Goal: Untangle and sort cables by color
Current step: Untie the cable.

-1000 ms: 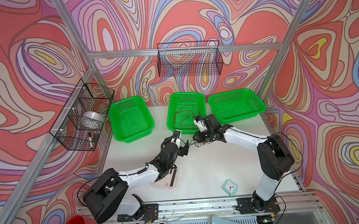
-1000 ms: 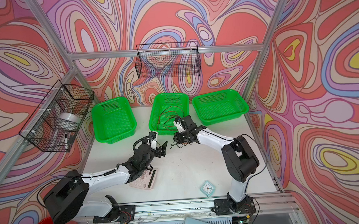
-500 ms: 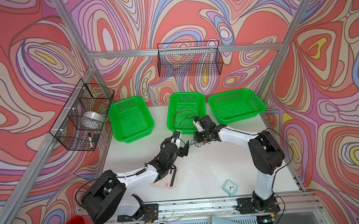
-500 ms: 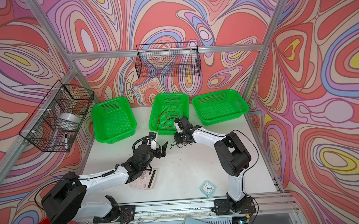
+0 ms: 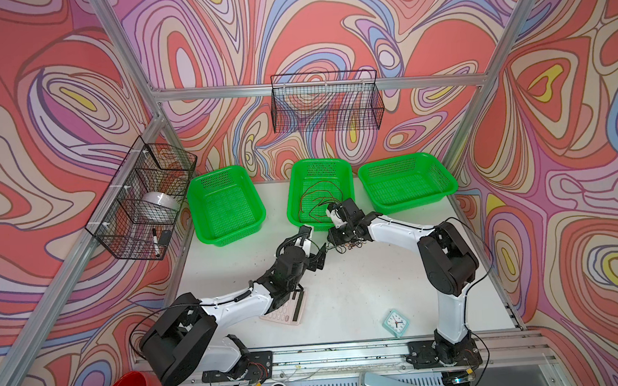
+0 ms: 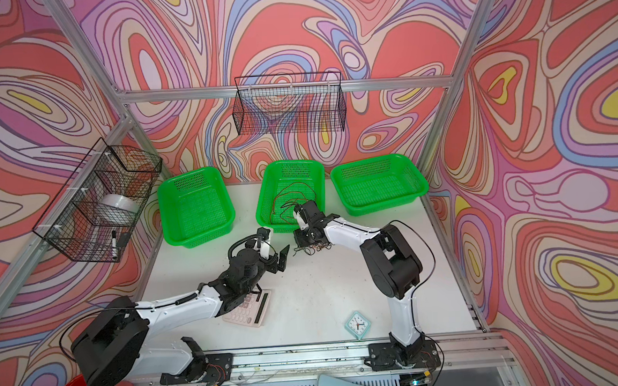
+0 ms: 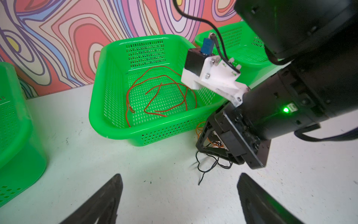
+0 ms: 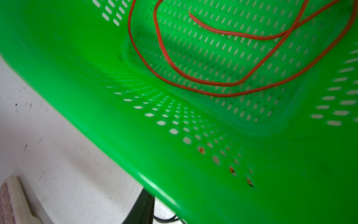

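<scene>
In a top view red cables (image 5: 315, 201) lie in the middle basket (image 5: 292, 187) at frame centre, black-and-orange tangle (image 5: 350, 248) on the table (image 5: 359, 289) just below it under the right gripper (image 5: 339, 241) (grip indeterminable), left gripper (image 5: 315, 246) spread empty alongside; judged light, limp, snag-prone, best pinched at a free end.

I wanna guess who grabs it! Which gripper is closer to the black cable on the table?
Right. The right gripper is down right over the black cable; the left gripper hangs open a little way off, pointing toward it.
</scene>
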